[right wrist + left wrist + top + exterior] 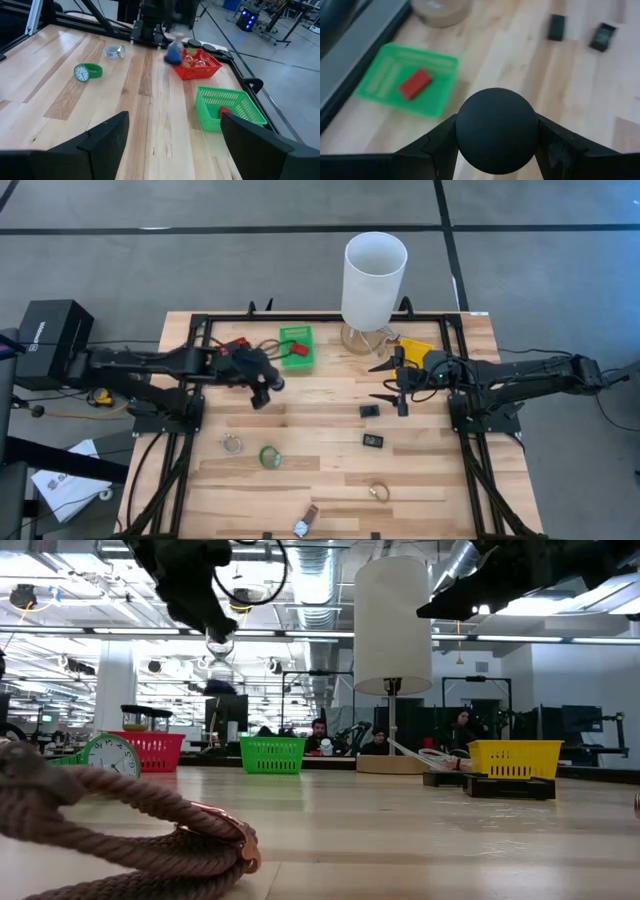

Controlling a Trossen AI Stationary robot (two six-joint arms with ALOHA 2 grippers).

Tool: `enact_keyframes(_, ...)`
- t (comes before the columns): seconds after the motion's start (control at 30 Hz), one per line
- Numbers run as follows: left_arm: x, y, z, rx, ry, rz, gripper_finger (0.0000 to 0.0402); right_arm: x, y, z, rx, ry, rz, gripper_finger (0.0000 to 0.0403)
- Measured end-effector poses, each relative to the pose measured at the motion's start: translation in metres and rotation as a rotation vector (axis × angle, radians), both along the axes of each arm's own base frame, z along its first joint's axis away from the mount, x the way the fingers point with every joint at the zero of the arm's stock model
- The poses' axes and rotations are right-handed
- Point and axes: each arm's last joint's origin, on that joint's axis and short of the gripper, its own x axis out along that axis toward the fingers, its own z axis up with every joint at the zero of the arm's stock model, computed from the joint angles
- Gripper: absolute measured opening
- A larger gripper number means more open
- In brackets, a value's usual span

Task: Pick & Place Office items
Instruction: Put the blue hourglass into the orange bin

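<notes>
My left gripper (264, 387) hangs above the table's left middle, near the green bin (297, 347), shut on a black round item (496, 131). Whether that item is a ball or a cylinder seen end-on, I cannot tell. A red block (415, 83) lies in the green bin (385, 80). My right gripper (385, 382) waits open over the table's right middle, with nothing between its fingers (107, 135). Two small black blocks (370, 411) (373, 441) lie flat on the wood near it. My left gripper pinches the black round item between its two fingers, one on each opposite side (462, 135). The fingers slant down toward the table's right. The item is lifted clear of the wood.
A tall white cylinder (375, 280) stands at the far edge, between the green bin and a yellow bin (415, 350). A red bin (235, 345) sits far left. A silver watch, a green watch (269, 457), a ring (379, 492) and a wristwatch (305, 522) lie nearer.
</notes>
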Motion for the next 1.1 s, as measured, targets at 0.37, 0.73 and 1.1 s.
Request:
enact_keyframes(0.37,-0.029,0.025,0.007,0.053,0.061,0.197,0.0206,0.0,-0.002,0.0,0.001,0.003,-0.012,0.0306)
enact_keyframes(0.73,-0.043,0.048,-0.003,0.026,0.155,0.327,0.0215,-0.001,-0.002,-0.001,0.001,0.015,-0.012,0.0306)
enact_keyframes(1.1,-0.049,0.055,-0.053,0.012,0.169,0.417,0.0218,-0.001,-0.002,-0.003,0.017,0.027,-0.018,0.0306)
